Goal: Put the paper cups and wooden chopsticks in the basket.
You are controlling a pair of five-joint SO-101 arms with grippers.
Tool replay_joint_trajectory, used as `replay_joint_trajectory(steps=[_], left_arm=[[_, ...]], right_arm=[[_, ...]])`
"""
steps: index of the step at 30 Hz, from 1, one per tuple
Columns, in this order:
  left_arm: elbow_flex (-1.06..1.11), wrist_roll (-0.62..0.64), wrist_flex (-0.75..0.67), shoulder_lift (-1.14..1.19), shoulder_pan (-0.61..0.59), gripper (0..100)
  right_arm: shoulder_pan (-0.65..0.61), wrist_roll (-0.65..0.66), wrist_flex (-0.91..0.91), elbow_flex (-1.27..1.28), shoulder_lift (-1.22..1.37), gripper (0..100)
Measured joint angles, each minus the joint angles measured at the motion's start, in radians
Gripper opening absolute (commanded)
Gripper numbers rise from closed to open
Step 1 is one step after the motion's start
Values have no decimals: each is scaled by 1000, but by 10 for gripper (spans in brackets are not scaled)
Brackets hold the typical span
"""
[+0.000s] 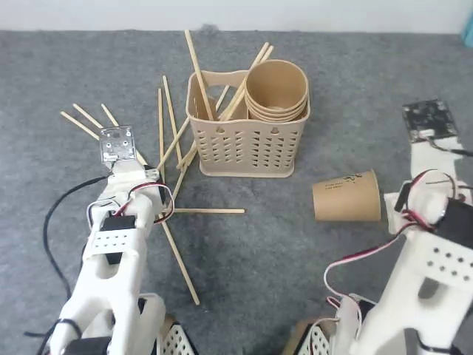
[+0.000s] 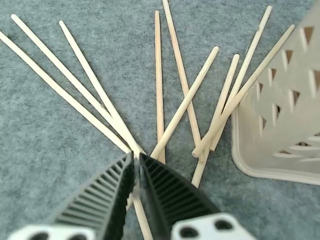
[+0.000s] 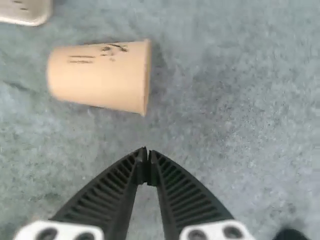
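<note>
A: Layout, quick.
B: Basket [image 1: 247, 151] stands upright at 12 o'clock on the desk [image 1: 281, 251]. A stack [image 1: 277, 89] of cups is nested in its 3 o'clock end. A few leaning sticks [image 1: 199, 74] poke out of the 9 o'clock end.
A: Anything outside it?
B: One cup [image 1: 346, 196] lies on its side at 4 o'clock from the basket, near it but apart, mouth facing 3 o'clock. Loose sticks [image 1: 171, 122] fan over the desk at 9 o'clock from the basket, the nearest just beside its wall. A couple more lie at 7 o'clock.
A: Left side?
B: Left fingers [image 2: 134, 162] are pressed together, low over the fan where several sticks meet. One stick runs under the tips. Can't tell if it's pinched or just lying there.
A: Right side?
B: Right fingers [image 3: 145, 157] are pressed together too, nothing between them. They hang over bare desk with the lying cup just ahead of the tips, not touching.
</note>
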Motion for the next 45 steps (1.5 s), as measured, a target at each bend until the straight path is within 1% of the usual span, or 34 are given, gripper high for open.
replay_joint_trajectory(steps=[5,10,13,18,21,24,32,36,40,42,45], left_arm=[[0,0,0,0,0,13],[0,0,0,0,0,13],[0,0,0,0,0,13],[0,-3,0,0,-6,13],[0,0,0,0,-48,13],[0,0,0,0,-84,13],[0,0,0,0,-87,13],[0,0,0,0,-87,13],[0,0,0,0,-87,13],[0,0,0,0,-87,13],[0,0,0,0,-87,13]], right_arm=[[64,-95,-252,195,2,7],[68,-195,-526,387,2,7],[68,-238,-621,457,2,7],[-8,-255,-651,540,2,7],[-61,-264,-657,571,2,7],[-103,-305,-660,580,2,7],[-244,-348,-623,578,2,8],[-224,-350,-586,546,2,8],[-123,-350,-585,470,2,8],[-81,-350,-608,448,2,8],[-21,-350,-689,442,2,8]])
